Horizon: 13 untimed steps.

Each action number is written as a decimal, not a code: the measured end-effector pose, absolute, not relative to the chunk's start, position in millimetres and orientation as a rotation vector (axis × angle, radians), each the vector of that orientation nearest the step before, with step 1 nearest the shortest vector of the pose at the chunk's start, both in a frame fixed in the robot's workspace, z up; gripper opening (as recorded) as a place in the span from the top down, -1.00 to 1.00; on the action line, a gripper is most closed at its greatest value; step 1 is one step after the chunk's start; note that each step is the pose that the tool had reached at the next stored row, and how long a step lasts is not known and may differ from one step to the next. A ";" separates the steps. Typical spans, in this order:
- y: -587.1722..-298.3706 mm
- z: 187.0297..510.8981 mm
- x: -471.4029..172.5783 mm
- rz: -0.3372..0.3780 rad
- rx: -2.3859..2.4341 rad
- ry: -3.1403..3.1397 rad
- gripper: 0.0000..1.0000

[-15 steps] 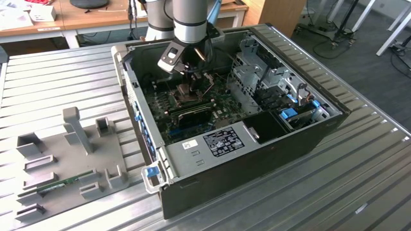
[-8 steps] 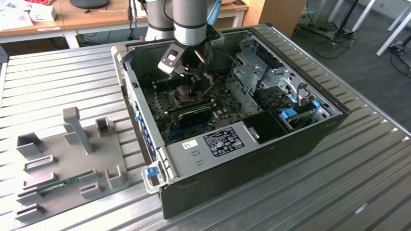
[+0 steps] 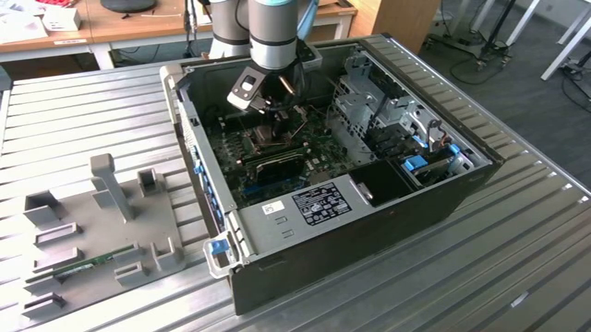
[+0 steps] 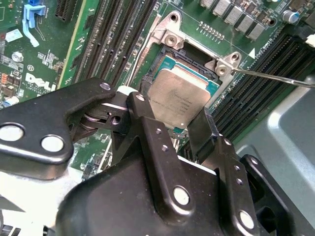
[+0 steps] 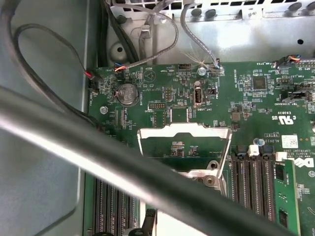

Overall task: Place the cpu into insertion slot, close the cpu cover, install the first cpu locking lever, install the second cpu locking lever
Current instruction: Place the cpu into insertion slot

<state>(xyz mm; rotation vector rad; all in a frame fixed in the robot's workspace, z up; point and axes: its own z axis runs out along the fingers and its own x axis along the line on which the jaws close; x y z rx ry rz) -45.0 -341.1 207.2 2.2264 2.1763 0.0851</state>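
A small flat square chip [image 4: 179, 93], silvery-tan on top, with a thin blue-green edge. Lies in the square slot [image 4: 173, 54] on the green board [image 4: 49, 59], between rows of long black memory slots [image 4: 118, 44]. A thin metal rod [image 4: 275, 77] reaching to one silvery corner of the slot.

The cover [image 5: 184, 131], a thin silvery frame with a cut-out middle. Stands lifted up off the slot in the first wrist view, with green board showing through its hole.

In the exterior view, starting from its left: a grey tray [image 3: 93, 228] on the ribbed metal table [image 3: 93, 111], holding grey posts and one green stick [image 3: 88, 266]. Then the open computer case [image 3: 388, 228], lying on its side and holding the board, wires [image 5: 147, 34] and metal cages. The arm [image 3: 274, 34] reaching down into the case, with the gripper [image 3: 275, 117] low over the board.

In the second wrist view, the black gripper [image 4: 170, 115] right at the chip, covering its near edge. Cannot tell whether gripping the chip or loose around it. A thick dark blurry band [image 5: 98, 147] across the first wrist view, too close to make out. Hides most of the slot there.
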 end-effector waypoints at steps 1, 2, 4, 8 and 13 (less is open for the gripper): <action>-341.1 206.5 -45.0 0.085 2.227 2.176 -0.08; -341.1 206.0 -45.0 0.084 2.227 2.177 -0.08; -341.1 204.9 -45.0 0.084 2.227 2.177 -0.08; -341.1 202.9 -45.0 0.083 2.227 2.177 -0.08; -341.1 202.6 -45.0 0.083 2.228 2.177 -0.08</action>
